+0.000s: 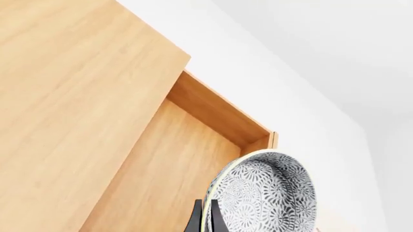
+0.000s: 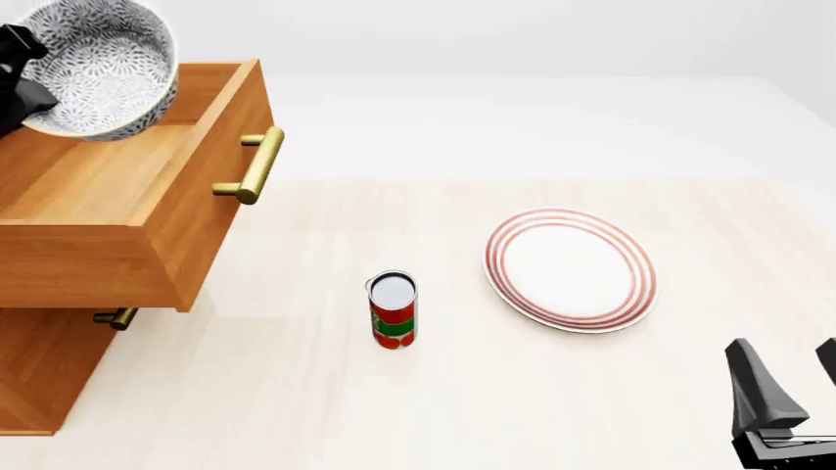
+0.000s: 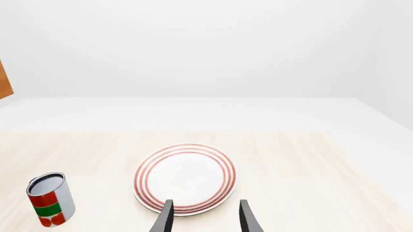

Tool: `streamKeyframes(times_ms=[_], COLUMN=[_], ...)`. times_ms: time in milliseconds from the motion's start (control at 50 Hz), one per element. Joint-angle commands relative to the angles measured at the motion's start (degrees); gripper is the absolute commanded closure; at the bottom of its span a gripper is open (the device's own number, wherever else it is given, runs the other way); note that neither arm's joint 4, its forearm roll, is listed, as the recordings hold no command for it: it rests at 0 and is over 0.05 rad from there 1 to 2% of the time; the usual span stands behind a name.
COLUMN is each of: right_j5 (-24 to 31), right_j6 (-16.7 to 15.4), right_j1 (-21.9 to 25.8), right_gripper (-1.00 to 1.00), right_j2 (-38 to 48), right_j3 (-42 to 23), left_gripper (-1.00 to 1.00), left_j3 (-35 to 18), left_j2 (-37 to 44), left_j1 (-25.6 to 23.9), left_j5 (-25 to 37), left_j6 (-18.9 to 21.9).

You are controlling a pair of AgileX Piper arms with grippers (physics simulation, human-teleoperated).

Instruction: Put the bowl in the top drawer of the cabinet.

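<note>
The blue-grey speckled bowl (image 2: 102,61) hangs tilted above the back of the open top drawer (image 2: 124,186), clear of its floor. My left gripper (image 1: 205,215) is shut on the bowl (image 1: 268,193), its dark fingers pinching the rim. In the front view this gripper (image 2: 19,80) shows only as a black shape at the left edge. The drawer's inside (image 1: 168,169) is bare wood, and its brass handle (image 2: 255,162) faces the table. The cabinet (image 2: 37,367) stands at the left. My right gripper (image 2: 788,392) is open low at the near right, holding nothing.
A white plate with red rings (image 2: 571,269) lies right of centre, just ahead of the right gripper (image 3: 205,218). A red and green can (image 2: 392,311) stands upright mid-table. The lower drawer's small handle (image 2: 116,317) sits under the open drawer.
</note>
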Motion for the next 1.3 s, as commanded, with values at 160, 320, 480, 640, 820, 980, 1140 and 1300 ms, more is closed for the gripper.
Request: streamKeyframes(times_ms=[160,320,480,640,820,980,1140,1300], right_j5=[0.1,0.1,0.1,0.1,0.1,0.1,0.1,0.1], right_j6=[0.0,0.0,0.0,0.0,0.0,0.0,0.0,0.0], right_j1=[-0.1,-0.1,-0.1,-0.1,-0.1,-0.1,-0.1,-0.1], right_gripper=[-1.00,-1.00,-1.00,-1.00,-1.00,-1.00,-1.00,-1.00], right_j2=[-0.3,-0.3,-0.3,-0.3,-0.3,-0.3,-0.3,-0.3], right_j3=[-0.1,-0.1,-0.1,-0.1,-0.1,-0.1,-0.1,-0.1], left_gripper=[1.00,1.00,1.00,1.00,1.00,1.00,1.00,1.00], left_j3=[-0.4,-0.4,-0.2,-0.5,-0.2,-0.2,-0.1,-0.6], left_j2=[1.2,1.5,1.6,1.9,2.4,3.2,4.2,5.4], left_j1=[2.2,2.5,2.7,3.2,4.3,4.3,4.1,3.9], left_j5=[0.0,0.2,0.4,0.5,0.1,-0.2,-0.7,-0.6], left_j6=[1.2,1.5,1.7,1.9,2.1,2.2,2.6,3.3])
